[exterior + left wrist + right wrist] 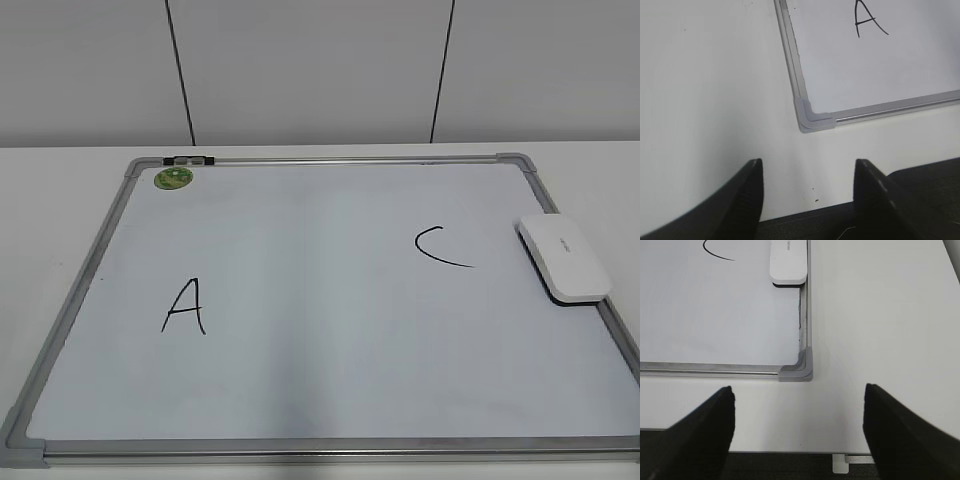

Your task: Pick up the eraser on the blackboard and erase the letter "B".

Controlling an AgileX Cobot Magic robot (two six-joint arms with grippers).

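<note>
The blackboard (320, 400), a white board with a silver-grey frame, lies flat on the table. It bears a black "A" (185, 306) at the left and a black "C" (438, 246) at the right. No letter "B" shows on it. The white eraser (560, 258) lies on the board's right edge, and shows at the top of the right wrist view (788, 262). My left gripper (807, 167) is open and empty over the table near the board's front left corner (812, 120). My right gripper (798, 395) is open and empty near the front right corner (799, 369). Neither gripper shows in the exterior view.
A round green sticker (172, 179) sits at the board's far left corner, next to a dark clip (188, 159) on the frame. The white table (60, 200) runs around the board. Its front edge (790, 451) lies just under both grippers. A panelled wall stands behind.
</note>
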